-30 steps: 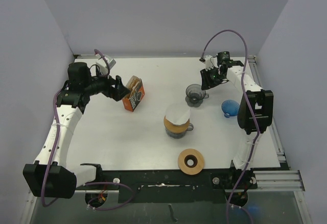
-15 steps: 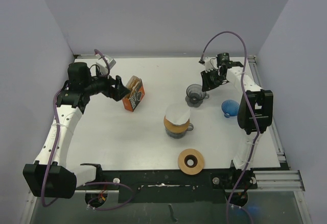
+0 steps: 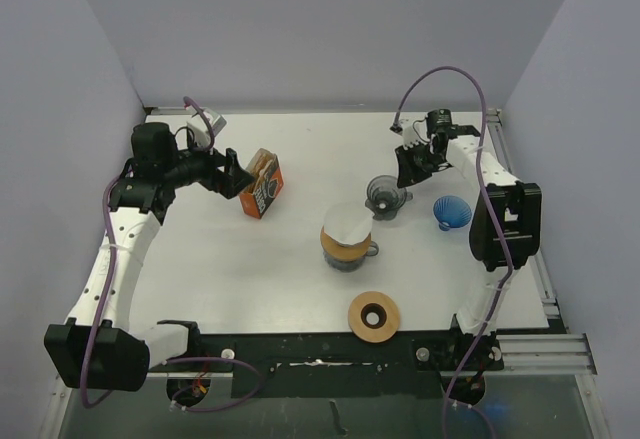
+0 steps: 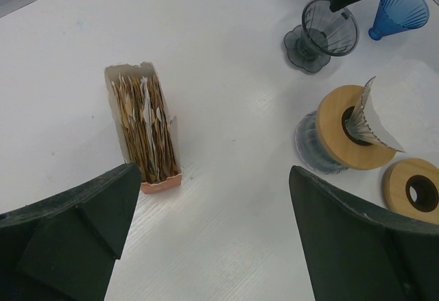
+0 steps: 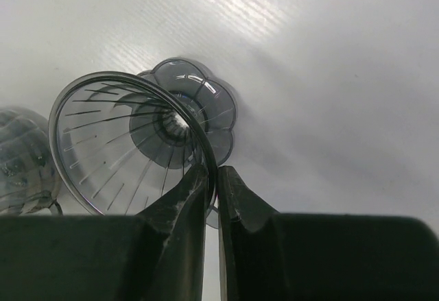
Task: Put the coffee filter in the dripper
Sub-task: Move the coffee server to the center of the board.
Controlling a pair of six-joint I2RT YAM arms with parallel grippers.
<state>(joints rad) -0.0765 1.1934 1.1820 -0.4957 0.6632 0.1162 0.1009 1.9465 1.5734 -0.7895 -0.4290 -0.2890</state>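
- Two arms were out over the table point(image 3: 300, 269), and I judged the job only partly done.
- The left gripper point(image 3: 236, 174) hung wide apart with nothing in it, just beside the box of spare filters point(image 4: 144, 129).
- The wood-collared cup point(image 4: 329, 119) stood mid-table with a white paper filter point(image 4: 370, 119) in its mouth. One edge stuck up proud, so I thought it was in place but not pressed down.
- The grey dripper point(image 5: 103, 150) was the live piece. The right gripper point(image 5: 211, 177) was pinched narrow on its rim, one finger inside and one outside.
- That dripper sat just beyond the cup; I couldn't tell whether it was lifted or resting on the table.
- I saw no paper inside the grey dripper, so if that was the target, the filter still had to go in.
- The blue dripper point(image 3: 452, 211) and the wooden ring point(image 3: 358, 316) sat apart from both grippers.
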